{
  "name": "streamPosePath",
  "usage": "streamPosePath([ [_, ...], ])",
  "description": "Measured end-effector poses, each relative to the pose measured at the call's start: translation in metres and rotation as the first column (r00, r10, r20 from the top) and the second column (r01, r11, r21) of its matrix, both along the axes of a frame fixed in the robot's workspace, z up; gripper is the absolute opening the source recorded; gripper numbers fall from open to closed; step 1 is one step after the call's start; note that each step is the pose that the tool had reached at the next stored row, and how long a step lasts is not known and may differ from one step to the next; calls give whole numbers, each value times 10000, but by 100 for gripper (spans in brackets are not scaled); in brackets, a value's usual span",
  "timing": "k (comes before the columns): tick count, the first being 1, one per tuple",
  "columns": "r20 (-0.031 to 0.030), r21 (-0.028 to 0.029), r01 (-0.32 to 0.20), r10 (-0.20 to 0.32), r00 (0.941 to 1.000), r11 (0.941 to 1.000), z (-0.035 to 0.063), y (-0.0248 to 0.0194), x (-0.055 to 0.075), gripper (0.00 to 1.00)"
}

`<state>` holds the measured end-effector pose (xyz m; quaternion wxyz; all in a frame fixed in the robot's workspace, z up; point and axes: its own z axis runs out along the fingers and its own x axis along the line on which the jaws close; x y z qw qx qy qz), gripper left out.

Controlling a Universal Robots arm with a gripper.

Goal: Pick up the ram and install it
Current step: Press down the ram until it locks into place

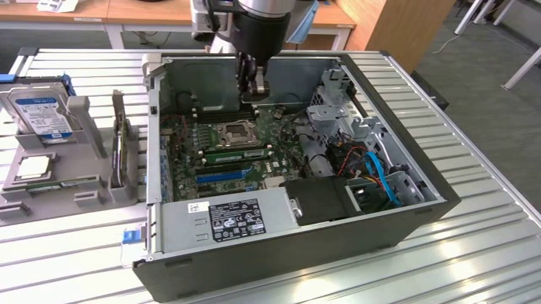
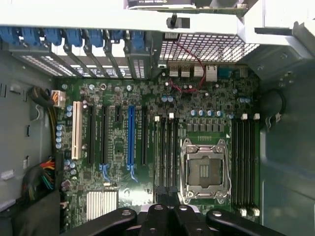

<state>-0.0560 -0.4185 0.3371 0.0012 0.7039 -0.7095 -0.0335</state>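
One open computer case [image 1: 397, 240] lies on one slatted metal counter [image 1: 498, 253]. Inside it sits one motherboard [image 2: 118, 196] with one empty processor socket [image 2: 203, 169] and one blue expansion slot [image 2: 131, 135]. One white expansion slot [image 2: 76, 130] stands beside several black ones. One power supply [image 1: 228, 221] with one label fills a corner of the case. One grey holder tray [image 1: 50, 183] rests just beside the case, carrying one hard drive [image 1: 38, 114] and one square processor chip [image 1: 34, 166]. One robot gripper [image 1: 253, 85] reaches into the case. One green ram stick [image 1: 241, 154] is seated near the socket.
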Motion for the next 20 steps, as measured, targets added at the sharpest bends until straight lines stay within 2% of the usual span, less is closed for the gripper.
streamPosePath([
  [8, 0, 0, 0, 0, 10000, 10000, 0, 0, 109, 10],
  [20, 0, 0, 0, 0, 10000, 10000, 0, 0, 113, 10],
])
